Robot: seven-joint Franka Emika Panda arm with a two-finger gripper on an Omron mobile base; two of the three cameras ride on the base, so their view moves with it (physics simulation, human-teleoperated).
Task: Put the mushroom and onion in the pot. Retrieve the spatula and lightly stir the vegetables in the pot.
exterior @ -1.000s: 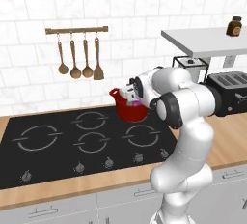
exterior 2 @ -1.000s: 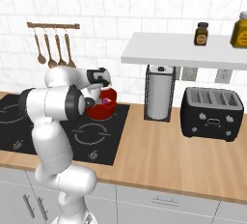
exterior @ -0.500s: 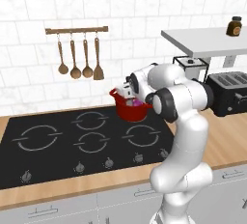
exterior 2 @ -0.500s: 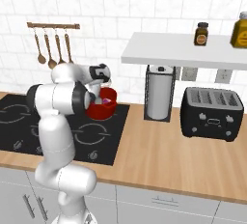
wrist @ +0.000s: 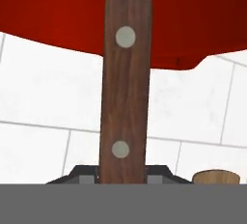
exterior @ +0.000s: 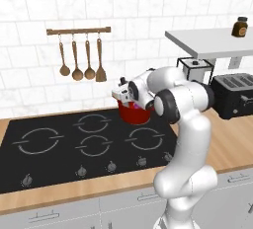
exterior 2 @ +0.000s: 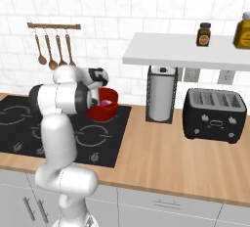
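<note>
Gripping unmarked spatula (wrist: pixel 124 92), red pot (wrist: pixel 193 20) unlabelled

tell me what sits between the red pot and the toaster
A white paper towel roll stands upright on the counter between the pot and the black toaster, clearest in the right base view.
</note>
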